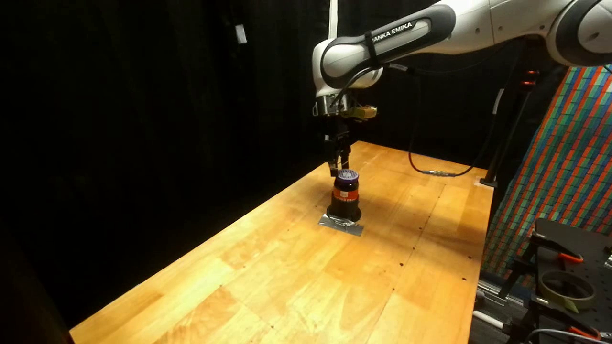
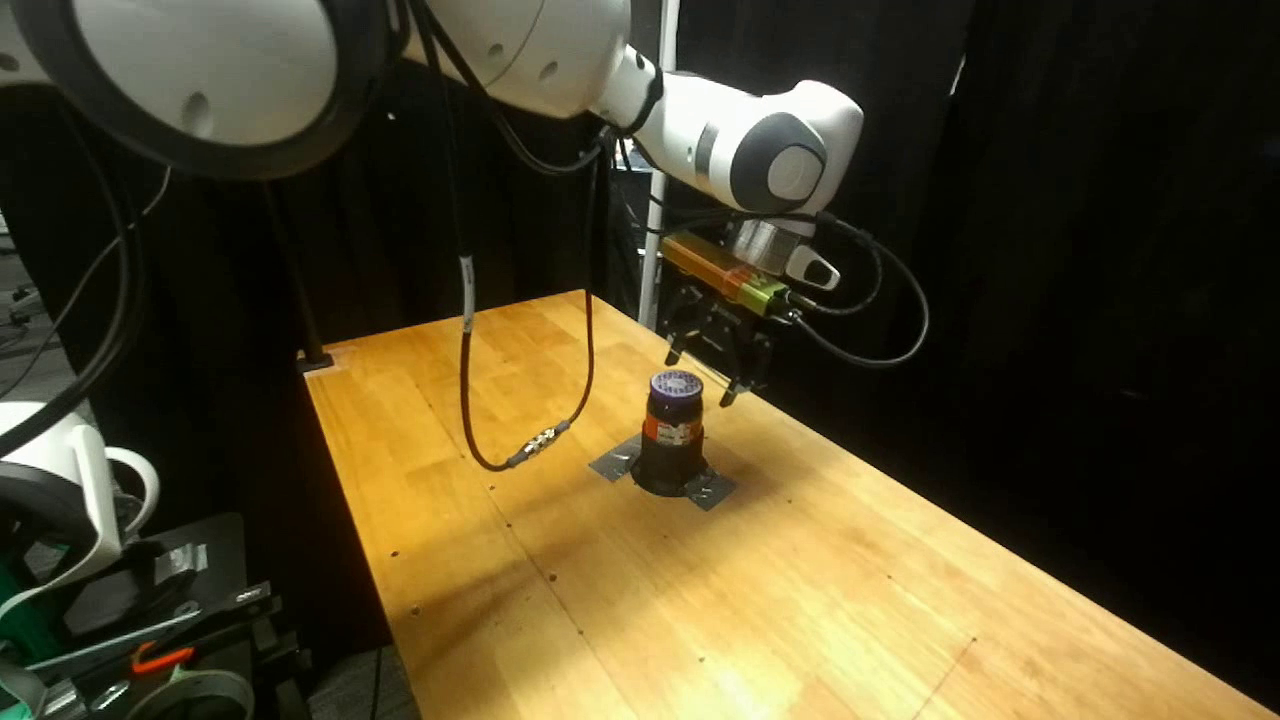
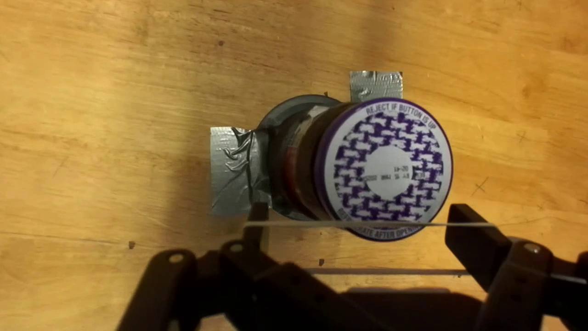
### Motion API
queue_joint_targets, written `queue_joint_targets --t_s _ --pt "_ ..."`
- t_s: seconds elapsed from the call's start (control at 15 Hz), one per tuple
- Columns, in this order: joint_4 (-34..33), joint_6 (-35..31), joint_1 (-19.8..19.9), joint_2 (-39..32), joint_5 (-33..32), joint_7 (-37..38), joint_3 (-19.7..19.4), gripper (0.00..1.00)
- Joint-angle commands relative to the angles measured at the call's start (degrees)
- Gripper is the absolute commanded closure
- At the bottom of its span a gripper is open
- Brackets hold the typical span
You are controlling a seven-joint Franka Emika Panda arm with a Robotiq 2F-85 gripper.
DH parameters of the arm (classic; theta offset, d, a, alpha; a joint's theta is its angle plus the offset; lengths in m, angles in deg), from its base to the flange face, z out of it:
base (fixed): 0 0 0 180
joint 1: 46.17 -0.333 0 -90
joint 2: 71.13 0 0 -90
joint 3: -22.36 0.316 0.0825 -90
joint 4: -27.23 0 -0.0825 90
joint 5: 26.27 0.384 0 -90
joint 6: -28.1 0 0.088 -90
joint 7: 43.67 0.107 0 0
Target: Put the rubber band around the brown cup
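The honey-coloured wooden desk [image 1: 267, 286] stretches beneath everything. Above it hangs the black two-fingered pincer [image 2: 701, 379], spread wide, near the top of the brown cup [image 2: 673, 430], an upright, dark, cylindrical jar topped in purple and white, standing on that desk. Taut across the pincer runs the thin, pale rubber band [image 3: 367, 224]. Gripping and stretching look done; encircling the cup and letting go remain.
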Motion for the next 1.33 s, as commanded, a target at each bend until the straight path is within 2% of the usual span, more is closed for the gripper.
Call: queue_joint_targets --t_s 0.0,0.47,0.8,1.27 --pt "-9.0 5.07 -0.58 -5.43 -0.25 0.83 0.64 0.0" --pt "-11.3 12.87 -3.41 -7.29 -2.84 2.95 -0.44 0.0" --pt "-3.24 12.55 -5.61 -3.27 -6.85 5.83 -2.68 0.0" --pt "15.17 2.25 -6.29 7.08 -9.12 7.7 -3.21 0.0"
